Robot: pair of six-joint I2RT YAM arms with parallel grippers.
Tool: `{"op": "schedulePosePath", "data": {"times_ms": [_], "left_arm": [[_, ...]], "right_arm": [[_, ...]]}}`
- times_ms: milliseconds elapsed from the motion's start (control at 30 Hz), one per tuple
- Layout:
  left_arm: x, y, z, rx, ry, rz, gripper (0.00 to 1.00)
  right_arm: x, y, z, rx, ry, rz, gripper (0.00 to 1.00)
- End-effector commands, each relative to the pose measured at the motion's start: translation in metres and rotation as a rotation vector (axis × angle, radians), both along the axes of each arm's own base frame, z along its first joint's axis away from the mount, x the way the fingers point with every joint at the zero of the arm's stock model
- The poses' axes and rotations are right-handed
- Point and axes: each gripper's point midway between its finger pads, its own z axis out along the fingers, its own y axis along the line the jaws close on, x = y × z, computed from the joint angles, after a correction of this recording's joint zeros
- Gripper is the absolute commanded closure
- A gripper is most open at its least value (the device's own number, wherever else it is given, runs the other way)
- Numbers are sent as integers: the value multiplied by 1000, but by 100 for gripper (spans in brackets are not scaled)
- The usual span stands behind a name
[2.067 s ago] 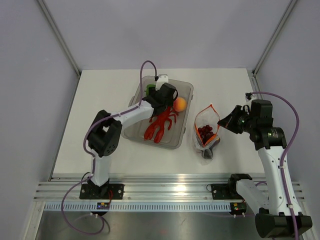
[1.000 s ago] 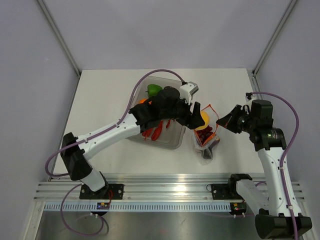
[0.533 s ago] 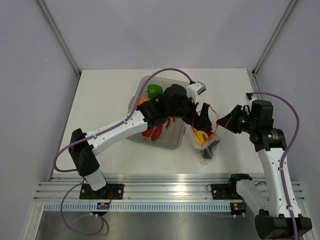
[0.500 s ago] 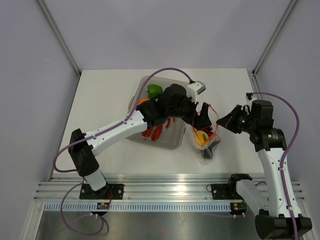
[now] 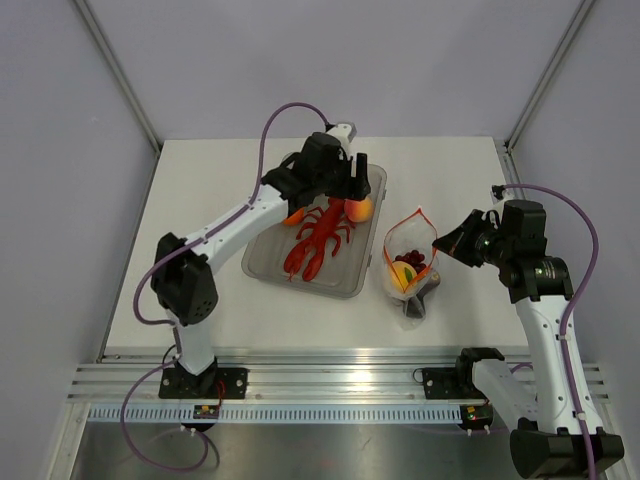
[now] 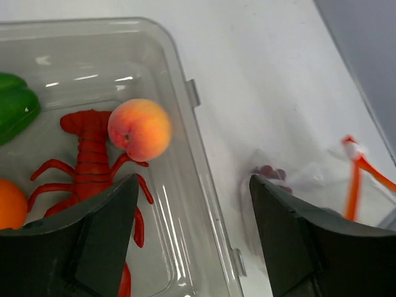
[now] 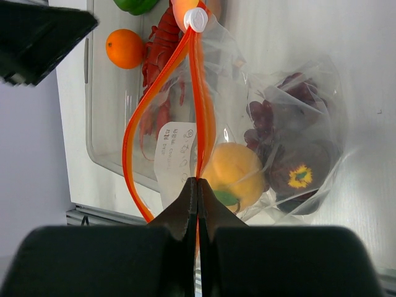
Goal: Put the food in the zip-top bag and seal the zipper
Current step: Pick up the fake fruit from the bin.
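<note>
The zip-top bag [image 5: 408, 268] stands open right of the tray, with its red-orange zipper [image 7: 197, 93] spread in a loop. A yellow fruit [image 7: 232, 173], a dark plum [image 7: 300, 170] and purple grapes [image 7: 266, 117] lie inside it. My right gripper [image 7: 198, 182] is shut on the zipper strip at the bag's mouth; it also shows in the top view [image 5: 440, 245]. My left gripper [image 6: 193, 235] is open and empty above the tray's right side, close to the peach [image 6: 140, 130]. The red lobster [image 6: 93, 161], orange [image 6: 7, 204] and green pepper [image 6: 12, 114] lie in the tray.
The clear-grey tray [image 5: 268, 262] sits mid-table, its right rim [image 6: 185, 124] close to the bag. A white slider [image 7: 195, 20] sits at the zipper's far end. Grey walls enclose the table on three sides.
My left gripper carried the yellow fruit from the tray to the bag, let it go inside, and moved back over the tray, open. The right gripper kept its hold on the zipper.
</note>
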Motion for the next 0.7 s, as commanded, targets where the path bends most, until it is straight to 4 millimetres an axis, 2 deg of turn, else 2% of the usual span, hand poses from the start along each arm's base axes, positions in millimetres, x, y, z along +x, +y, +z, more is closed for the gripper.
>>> {"op": "schedulePosePath", "data": {"times_ms": [0, 33, 67, 100, 167, 200, 233, 300, 333, 500, 667], "left_arm": [[36, -2, -10, 5, 20, 85, 23], [40, -1, -20, 26, 48, 93, 21], [47, -9, -44, 42, 98, 80, 20], [55, -13, -37, 31, 89, 88, 20], [62, -16, -53, 41, 132, 100, 18], [67, -20, -74, 60, 164, 102, 17], [72, -23, -69, 51, 159, 107, 14], [79, -23, -90, 75, 191, 137, 9], [85, -17, -92, 96, 185, 181, 7], [94, -7, -116, 117, 221, 224, 6], [96, -10, -143, 141, 249, 206, 9]], "right_arm": [[3, 2, 7, -1, -30, 16, 100], [4, 2, 6, 1, -29, 19, 100], [4, 2, 5, 1, -24, 19, 100], [4, 2, 5, 3, -23, 18, 100], [4, 2, 6, 3, -26, 18, 100], [4, 2, 7, 2, -28, 19, 100], [3, 2, 7, 1, -25, 17, 100], [3, 1, 7, -5, -23, 13, 100], [3, 1, 7, -5, -22, 16, 100], [2, 1, 5, -8, -19, 13, 100], [3, 2, 6, 2, -21, 15, 100]]}}
